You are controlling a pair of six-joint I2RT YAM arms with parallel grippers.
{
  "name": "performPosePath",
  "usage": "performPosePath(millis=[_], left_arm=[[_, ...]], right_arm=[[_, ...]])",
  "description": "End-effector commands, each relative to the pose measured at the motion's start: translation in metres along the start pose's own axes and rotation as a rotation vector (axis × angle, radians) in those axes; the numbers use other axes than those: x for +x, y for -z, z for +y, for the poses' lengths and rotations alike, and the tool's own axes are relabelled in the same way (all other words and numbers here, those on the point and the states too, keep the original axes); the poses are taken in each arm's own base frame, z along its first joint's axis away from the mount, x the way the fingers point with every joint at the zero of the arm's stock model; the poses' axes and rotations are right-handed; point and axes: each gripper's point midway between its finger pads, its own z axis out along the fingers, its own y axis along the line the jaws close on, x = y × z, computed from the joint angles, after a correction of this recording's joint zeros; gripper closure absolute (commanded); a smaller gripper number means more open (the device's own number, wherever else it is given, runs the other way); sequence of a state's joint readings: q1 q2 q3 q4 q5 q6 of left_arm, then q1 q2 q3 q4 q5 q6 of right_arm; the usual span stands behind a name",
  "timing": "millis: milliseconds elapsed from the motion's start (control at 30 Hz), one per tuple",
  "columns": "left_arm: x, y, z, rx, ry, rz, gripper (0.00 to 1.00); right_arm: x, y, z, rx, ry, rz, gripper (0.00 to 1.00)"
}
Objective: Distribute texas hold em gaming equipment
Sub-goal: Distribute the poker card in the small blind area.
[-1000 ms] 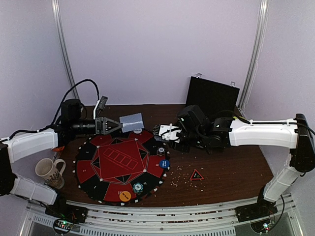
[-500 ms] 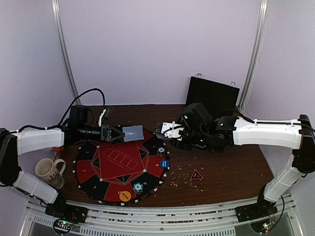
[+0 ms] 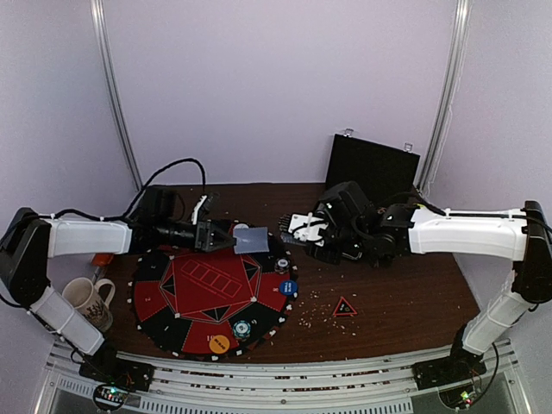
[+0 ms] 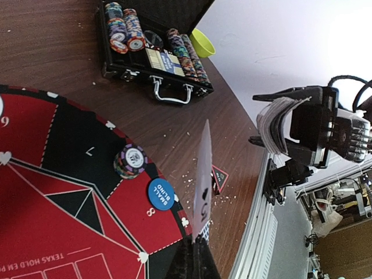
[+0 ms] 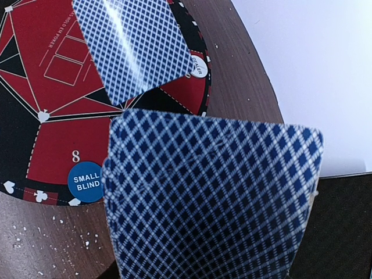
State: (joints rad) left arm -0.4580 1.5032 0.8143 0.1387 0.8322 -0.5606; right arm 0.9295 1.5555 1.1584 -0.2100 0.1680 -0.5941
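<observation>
The left fingers (image 3: 220,233) pinch one glossy, diamond-backed card (image 4: 203,186) by its edge, above the far rim of the round red-and-black mat (image 3: 155,302). The right fingers (image 4: 290,96) clasp a thick, bowed deck (image 5: 209,192) just beyond that rim.

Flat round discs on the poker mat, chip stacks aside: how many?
3. Blue disc at the mat's right rim; orange disc at its near rim; white disc in the right wrist view, partly behind the card the left gripper holds. The card may hide others.
</observation>
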Motion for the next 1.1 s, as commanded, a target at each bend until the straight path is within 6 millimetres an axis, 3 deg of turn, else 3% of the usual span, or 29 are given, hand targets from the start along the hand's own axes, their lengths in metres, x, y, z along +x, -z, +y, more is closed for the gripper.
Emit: performPosePath(millis=[0,167,333,633,867,1067], left_arm=[[-0.013,-0.022,-0.018,0.034,-0.053,-0.027,1.0],[-0.009,-0.053,-0.026,0.038,-0.043,-0.015,1.0],[-0.013,-0.098,-0.043,0.08,-0.028,0.003,1.0],[0.013,-0.181,-0.041,0.033,0.069,0.068,1.0],[0.028,-0.206,-0.022,-0.067,0.111,0.085,1.0],[0.036,-0.211,-0.005,-0.131,0.128,0.104,1.0]], right_arm=[[0.003,0.014,-0.014,0.035,-0.049,0.001,0.52],[0.021,0.021,-0.015,0.038,-0.078,0.037,0.51],[0.04,0.034,-0.025,0.079,-0.16,0.06,0.51],[0.062,0.053,-0.021,0.096,-0.196,0.084,0.51],[0.064,0.061,-0.022,0.108,-0.195,0.063,0.51],[0.065,0.06,-0.02,0.101,-0.194,0.061,0.51]])
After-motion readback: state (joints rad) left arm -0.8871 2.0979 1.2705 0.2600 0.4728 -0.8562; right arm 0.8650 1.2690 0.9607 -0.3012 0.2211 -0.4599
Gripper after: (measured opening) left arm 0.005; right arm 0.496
